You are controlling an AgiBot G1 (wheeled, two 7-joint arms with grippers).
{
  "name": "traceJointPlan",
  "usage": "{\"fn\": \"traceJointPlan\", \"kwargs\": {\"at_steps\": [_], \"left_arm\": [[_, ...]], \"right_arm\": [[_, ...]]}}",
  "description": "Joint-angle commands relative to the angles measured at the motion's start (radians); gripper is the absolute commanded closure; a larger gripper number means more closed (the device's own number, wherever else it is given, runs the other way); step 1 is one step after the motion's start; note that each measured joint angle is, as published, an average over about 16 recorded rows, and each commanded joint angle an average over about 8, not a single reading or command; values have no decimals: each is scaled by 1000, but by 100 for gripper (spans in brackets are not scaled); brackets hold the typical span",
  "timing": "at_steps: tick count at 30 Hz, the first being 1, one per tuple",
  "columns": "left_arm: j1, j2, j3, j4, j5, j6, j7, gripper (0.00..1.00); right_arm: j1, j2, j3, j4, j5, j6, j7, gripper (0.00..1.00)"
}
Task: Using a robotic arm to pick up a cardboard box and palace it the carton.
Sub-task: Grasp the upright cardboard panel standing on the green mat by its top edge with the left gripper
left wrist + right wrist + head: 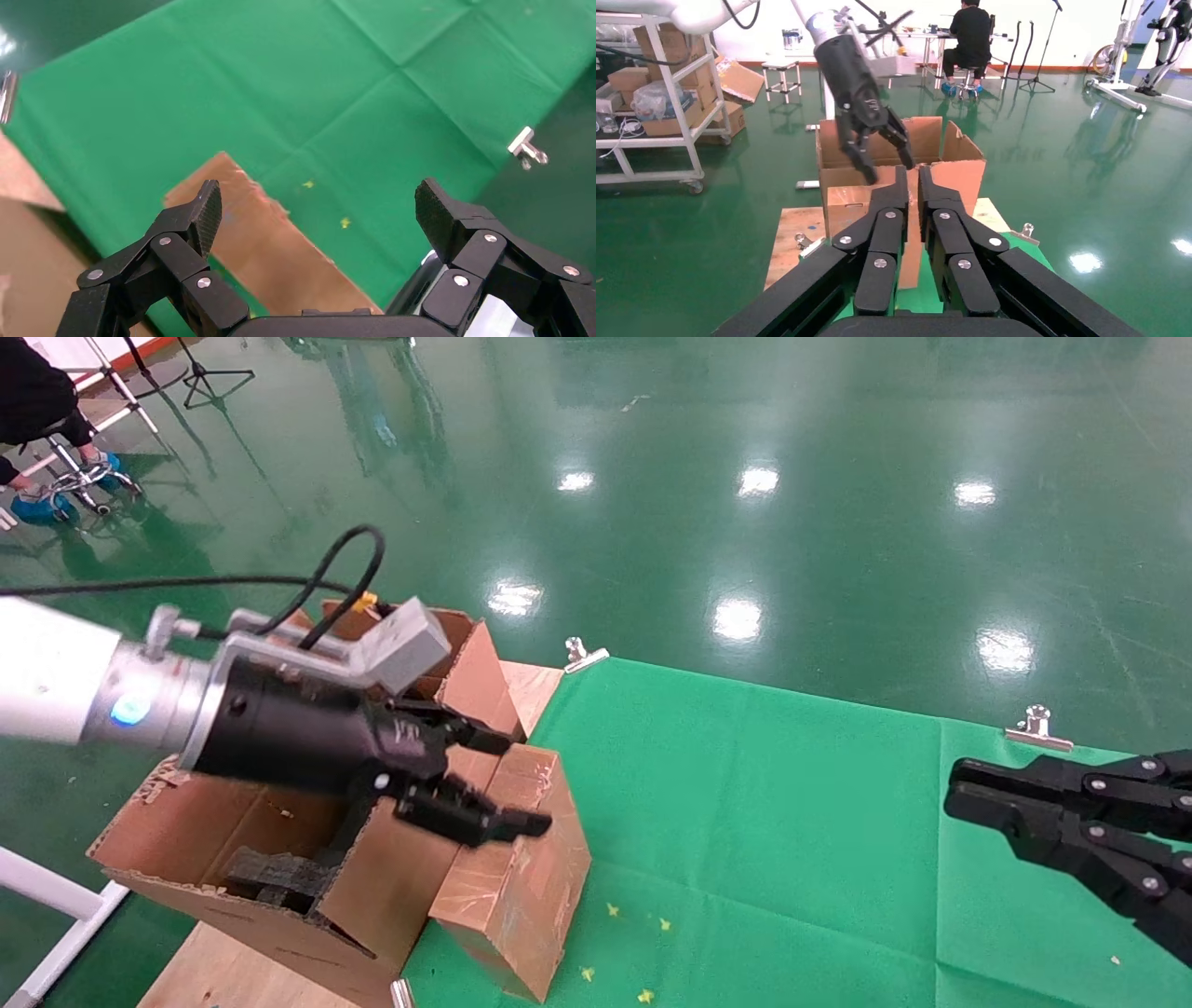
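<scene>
In the head view, your left claw sits at centre left of the frame, on the end of the robotic arm that reaches in from the left edge. Its fingers are spread wide and hold nothing; the left wrist view shows them standing well apart.

The cardboard box is just below and behind that claw in the head view. It stands tilted on the green cloth that covers the table, leaning against the outer wall of the carton. You can see glossy tape across its faces. From the left wrist camera the same box shows between the open fingers, farther off, with no finger touching it.

The carton fills the lower left of the head view, its flaps ragged and black foam showing inside. It rests on a bare wooden part of the table, beside the cloth's edge.

Your right claw hangs at the right edge of the head view, above the cloth and well apart from the box. Its fingers are nearly closed and empty, as the right wrist view shows.

Metal clips pin the cloth along its far edge.
</scene>
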Motion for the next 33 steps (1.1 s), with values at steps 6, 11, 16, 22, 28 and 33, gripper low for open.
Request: {"fn": "traceJointPlan", "kwargs": {"at_steps": [6, 11, 16, 22, 28, 33], "left_arm": [[-129, 56, 103, -2, 150, 42, -277, 0], [-204, 87, 198, -1, 204, 55, -420, 0], [-267, 114, 308, 1, 222, 59, -519, 0], [-333, 137, 445, 1, 218, 60, -603, 0], [-386, 155, 567, -3, 196, 53, -662, 0], [-414, 170, 636, -5, 178, 44, -695, 0]], "right_arm": [[0, 0, 0, 0, 0, 0, 0, 100], [0, 0, 0, 0, 0, 0, 0, 100], [0, 0, 0, 0, 0, 0, 0, 100], [0, 0, 0, 0, 0, 0, 0, 100], [0, 0, 0, 0, 0, 0, 0, 100], [0, 0, 0, 0, 0, 0, 0, 96]]}}
